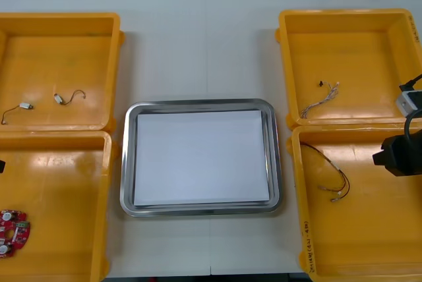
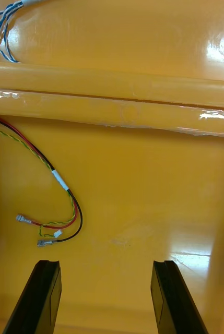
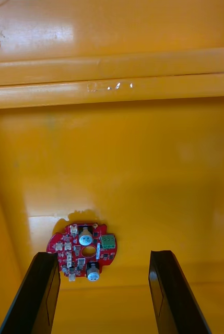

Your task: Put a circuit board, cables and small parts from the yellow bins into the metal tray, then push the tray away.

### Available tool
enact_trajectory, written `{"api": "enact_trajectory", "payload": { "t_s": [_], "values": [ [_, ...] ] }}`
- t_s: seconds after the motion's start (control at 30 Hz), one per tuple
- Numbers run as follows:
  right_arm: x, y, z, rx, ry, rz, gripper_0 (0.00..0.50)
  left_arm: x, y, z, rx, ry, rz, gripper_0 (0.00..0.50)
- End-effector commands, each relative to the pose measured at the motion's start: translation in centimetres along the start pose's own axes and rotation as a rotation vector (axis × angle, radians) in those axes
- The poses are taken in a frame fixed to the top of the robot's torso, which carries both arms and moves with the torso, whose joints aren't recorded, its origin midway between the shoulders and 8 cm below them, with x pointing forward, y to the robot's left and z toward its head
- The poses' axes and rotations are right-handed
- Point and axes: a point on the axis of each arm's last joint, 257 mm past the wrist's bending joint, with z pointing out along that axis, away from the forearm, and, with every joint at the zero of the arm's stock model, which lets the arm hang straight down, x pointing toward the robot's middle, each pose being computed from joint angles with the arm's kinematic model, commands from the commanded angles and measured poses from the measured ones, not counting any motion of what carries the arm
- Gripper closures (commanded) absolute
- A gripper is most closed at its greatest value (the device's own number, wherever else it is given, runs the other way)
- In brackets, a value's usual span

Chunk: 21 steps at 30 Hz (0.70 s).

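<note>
My left gripper [image 3: 104, 292] is spread, the round red circuit board [image 3: 82, 251] just ahead of one finger, off-centre; dropping straight could clip its edge. Right gripper [image 2: 106, 297] spread too, red-and-yellow cable [image 2: 65, 209] beyond one finger

right arm [image 1: 401, 153]: seen as a dark wrist housing at the right edge of the front view, reaching inward from that side.
right gripper [image 2: 104, 267]: pointed downward; nothing is held.
right fingers [image 2: 43, 297]: black, spread wide, each set a little in from its side of the wrist view.
left arm [image 1: 1, 165]: seen as a small dark sliver at the left edge of the front view.
left gripper [image 3: 104, 257]: pointed downward; nothing is held.
left fingers [image 3: 36, 292]: black, spread wide, matched in height.
</note>
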Motion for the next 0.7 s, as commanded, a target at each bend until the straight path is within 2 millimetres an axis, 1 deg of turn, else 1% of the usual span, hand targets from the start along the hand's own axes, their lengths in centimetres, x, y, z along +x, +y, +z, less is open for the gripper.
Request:
{"api": "enact_trajectory", "payload": {
  "t_s": [0.03, 0.7],
  "values": [
    [-0.37, -1.6, -0.93, 0.035, -0.017, 0.029, 0.0, 0.44, 0.79, -0.84, -0.04, 0.01, 0.097, 0.0],
    [-0.37, -1.6, -0.93, 0.035, -0.017, 0.029, 0.0, 0.44, 0.79, -0.84, -0.04, 0.01, 0.097, 0.0]
  ]
}}
